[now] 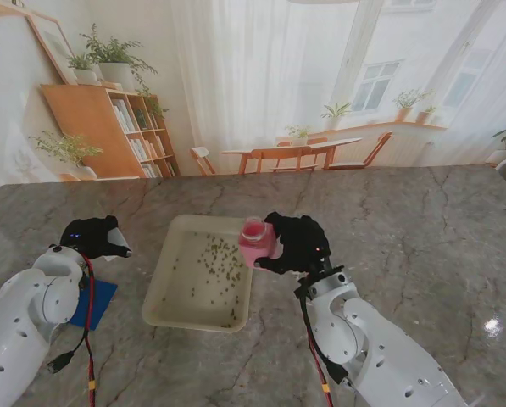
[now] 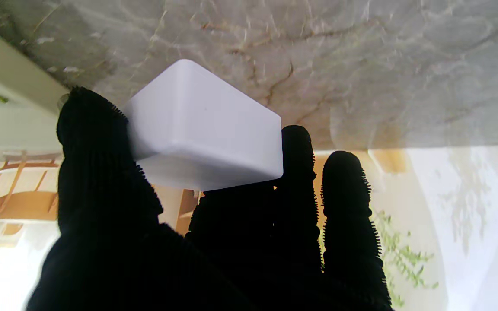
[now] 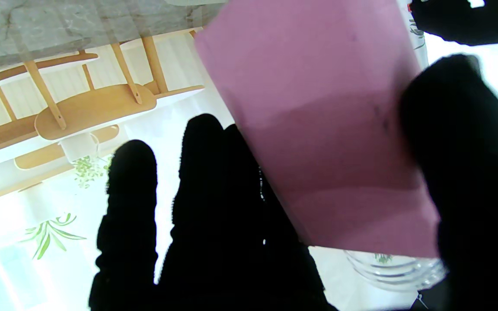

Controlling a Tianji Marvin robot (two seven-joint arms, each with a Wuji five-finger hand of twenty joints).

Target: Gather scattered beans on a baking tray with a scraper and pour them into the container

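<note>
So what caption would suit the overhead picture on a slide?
Right hand lifts a pink container beside the bean-strewn baking tray; left hand carries the scraper.

No writing, label, brand, number or sign can be read anywhere here. The pink container [image 1: 254, 242] held in the right hand [image 1: 297, 243] has a plain pink wrap with nothing printed on the side that shows. The white scraper [image 2: 203, 129] in the left hand [image 2: 197, 224] is blank on every face in view. The spines of the books on the shelf [image 1: 138, 136] in the backdrop are too small to make out.
</note>
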